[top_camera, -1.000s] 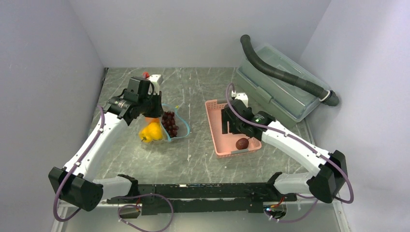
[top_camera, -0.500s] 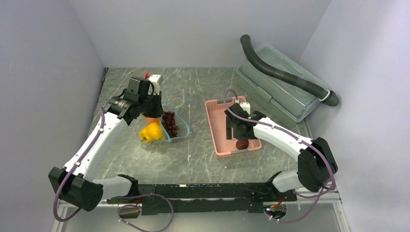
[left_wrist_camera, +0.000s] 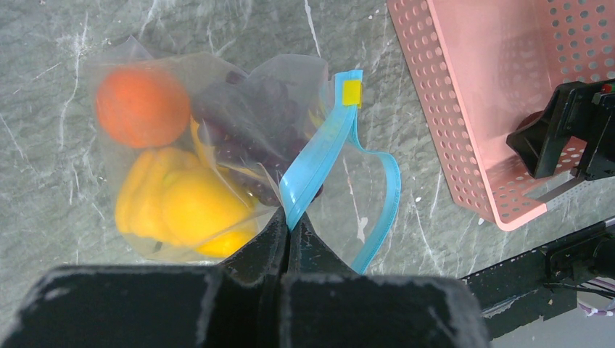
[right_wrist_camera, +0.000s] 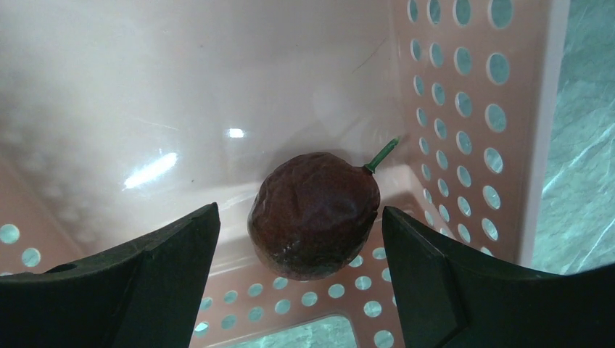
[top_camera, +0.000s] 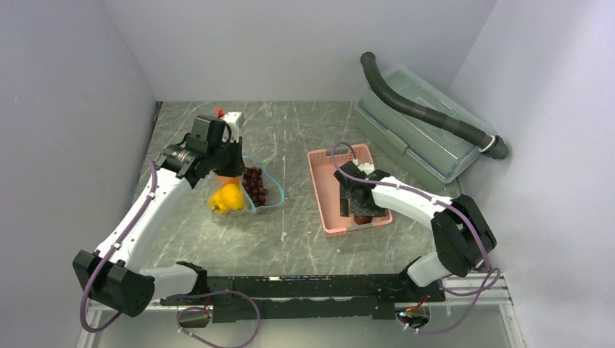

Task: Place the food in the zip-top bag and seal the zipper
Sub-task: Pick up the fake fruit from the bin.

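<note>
Over the last second we saw the right pincer (right_wrist_camera: 299,221) drop into the basket (right_wrist_camera: 464,109). It stood wide open, straddling the brown fruit (right_wrist_camera: 313,214), not yet gripping. The left pincer (left_wrist_camera: 290,228) stayed clenched on the zipper (left_wrist_camera: 319,156), keeping the bag (left_wrist_camera: 210,159) open for this last piece.

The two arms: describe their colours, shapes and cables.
Both the left arm and the right arm have white links, bulky black joints and a thin purple cable looping alongside. The left gripper and the right gripper have matte black fingers, broad and tapering to blunt tips. A black rail joins the two bases.
</note>
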Robot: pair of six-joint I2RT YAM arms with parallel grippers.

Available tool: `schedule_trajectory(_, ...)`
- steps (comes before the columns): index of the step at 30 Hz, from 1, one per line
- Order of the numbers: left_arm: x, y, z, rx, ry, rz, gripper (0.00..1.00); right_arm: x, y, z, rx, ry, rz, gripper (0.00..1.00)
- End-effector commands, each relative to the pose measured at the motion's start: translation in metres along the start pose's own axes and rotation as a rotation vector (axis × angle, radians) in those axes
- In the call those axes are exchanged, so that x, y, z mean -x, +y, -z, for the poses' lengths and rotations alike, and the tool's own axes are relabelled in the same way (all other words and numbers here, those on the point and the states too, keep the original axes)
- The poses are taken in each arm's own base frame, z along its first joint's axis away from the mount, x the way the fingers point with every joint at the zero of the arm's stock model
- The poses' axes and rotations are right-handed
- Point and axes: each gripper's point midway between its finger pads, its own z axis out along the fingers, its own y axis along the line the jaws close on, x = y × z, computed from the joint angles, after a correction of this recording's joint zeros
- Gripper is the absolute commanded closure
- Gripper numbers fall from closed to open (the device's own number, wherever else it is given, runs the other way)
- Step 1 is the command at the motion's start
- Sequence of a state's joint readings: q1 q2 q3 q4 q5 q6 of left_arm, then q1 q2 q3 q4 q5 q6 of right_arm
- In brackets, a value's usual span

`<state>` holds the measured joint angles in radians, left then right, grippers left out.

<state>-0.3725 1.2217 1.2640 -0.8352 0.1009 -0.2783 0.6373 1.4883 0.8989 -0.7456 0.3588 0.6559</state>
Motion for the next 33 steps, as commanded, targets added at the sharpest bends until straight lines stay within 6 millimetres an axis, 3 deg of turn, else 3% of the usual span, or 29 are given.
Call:
schedule_trajectory(1,0.005,-0.005,0.002,-0.022,-0.024,-0.014,1.0,0.001,0.001,-0.006,-0.006,-0.011,-0.033,0.14)
schedule_trajectory(16,0.005,-0.004,0.001,-0.02,-0.022,-0.013,1.0,0.007,0.007,0.001,0.035,-0.028,-0.046,0.4)
schedule_trajectory(24,0.006,-0.004,0.002,-0.02,-0.025,-0.012,1.0,0.032,0.015,0.03,0.112,-0.108,-0.096,0.53)
schedule_trajectory(33,0.005,-0.004,0.002,-0.02,-0.024,-0.014,1.0,0.065,0.034,0.074,0.282,-0.226,-0.137,0.57)
